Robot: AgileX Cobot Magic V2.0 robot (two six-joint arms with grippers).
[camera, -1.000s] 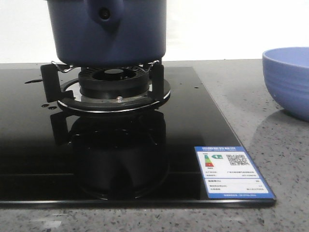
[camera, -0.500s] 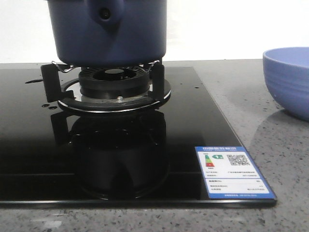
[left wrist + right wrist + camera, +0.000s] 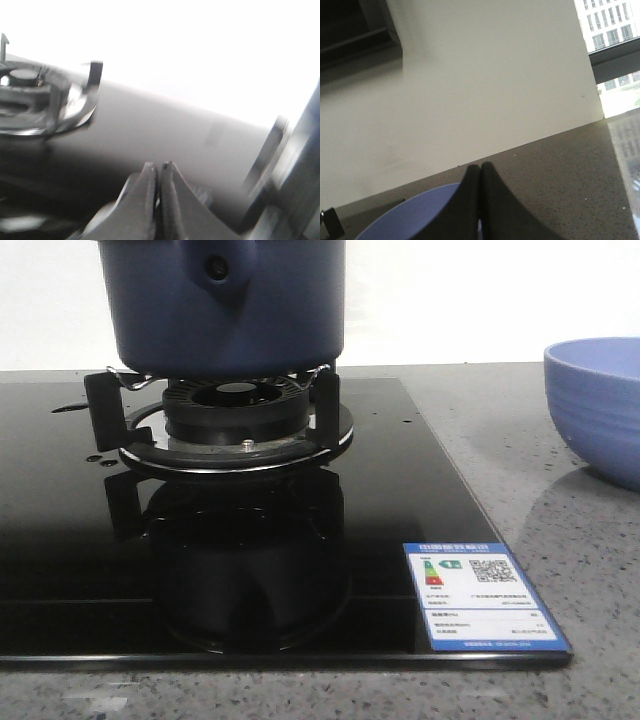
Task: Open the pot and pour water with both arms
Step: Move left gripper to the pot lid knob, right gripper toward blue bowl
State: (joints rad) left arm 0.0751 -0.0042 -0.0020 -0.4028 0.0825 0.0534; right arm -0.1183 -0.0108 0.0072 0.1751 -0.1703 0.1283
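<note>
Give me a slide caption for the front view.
Navy pot sits on the gas burner of a black glass hob, blue bowl at right.

Navy pot point(image 3: 225, 305) on burner stand point(image 3: 235, 415), black cooktop point(image 3: 250, 540), blue bowl point(image 3: 597, 405) right

Both wrist views show dark, smooth, tapered jaws with rounded tips.
</note>
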